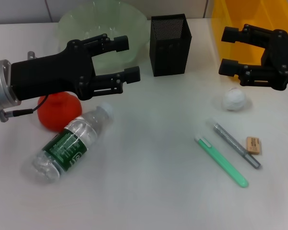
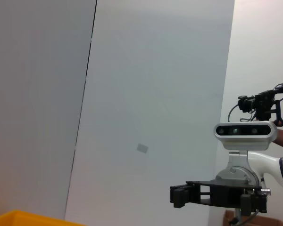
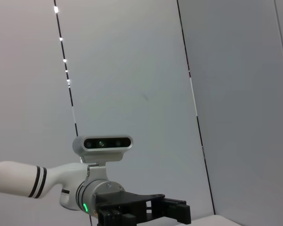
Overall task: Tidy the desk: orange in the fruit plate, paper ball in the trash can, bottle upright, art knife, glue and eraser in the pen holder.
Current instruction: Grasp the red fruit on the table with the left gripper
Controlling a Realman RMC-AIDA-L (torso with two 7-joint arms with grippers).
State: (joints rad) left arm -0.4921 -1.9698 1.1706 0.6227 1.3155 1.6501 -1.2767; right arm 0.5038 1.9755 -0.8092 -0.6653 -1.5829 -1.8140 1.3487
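Left end effector [image 1: 132, 58] hovers open-fingered over white desk [image 1: 149, 191].

Open desk [image 1: 149, 143] between bottle [image 1: 69, 143] and pens [image 1: 221, 160]

One orange [image 1: 57, 111], one bottle [image 1: 71, 143], one bowl [image 1: 103, 28], one mesh cup [image 1: 170, 44], one bin [image 1: 245, 21], one paper ball [image 1: 234, 99], one eraser [image 1: 254, 144], two pen-like sticks: green [image 1: 222, 161], grey [image 1: 236, 144].
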